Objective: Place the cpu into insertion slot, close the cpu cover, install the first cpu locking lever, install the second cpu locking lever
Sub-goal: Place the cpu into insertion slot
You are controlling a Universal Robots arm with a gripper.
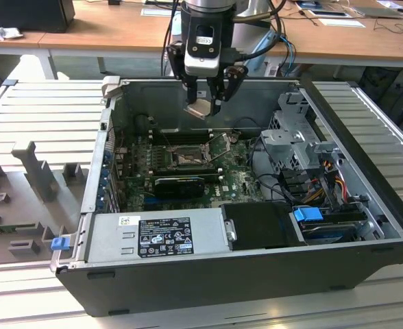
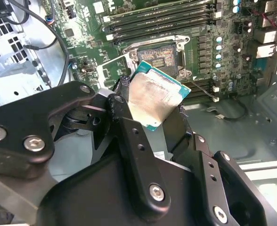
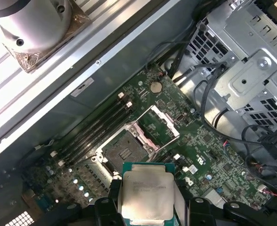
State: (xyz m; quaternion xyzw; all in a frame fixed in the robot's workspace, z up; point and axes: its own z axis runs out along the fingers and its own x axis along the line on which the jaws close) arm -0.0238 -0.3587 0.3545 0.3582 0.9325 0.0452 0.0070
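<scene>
My gripper point(image 1: 203, 101) hangs over the open computer case, shut on the cpu point(image 1: 200, 109), a flat square chip with a silvery face and a green edge. In both wrist views the cpu point(image 2: 152, 96) point(image 3: 145, 194) sits tilted between the black fingers point(image 2: 121, 110), above the board and apart from it. Below it, on the green board, lies the insertion slot point(image 1: 188, 158) point(image 2: 165, 54) point(image 3: 121, 153), dark and uncovered. The cpu cover point(image 3: 156, 126) point(image 2: 114, 69) stands swung open on its hinge beside the slot.
Long black memory slots point(image 2: 162, 19) run alongside the socket. A metal drive cage point(image 1: 296, 140) with cables fills the exterior view's right side of the case. The labelled power supply point(image 1: 166, 236) spans the front. The case's back wall point(image 1: 160, 103) rises behind the gripper.
</scene>
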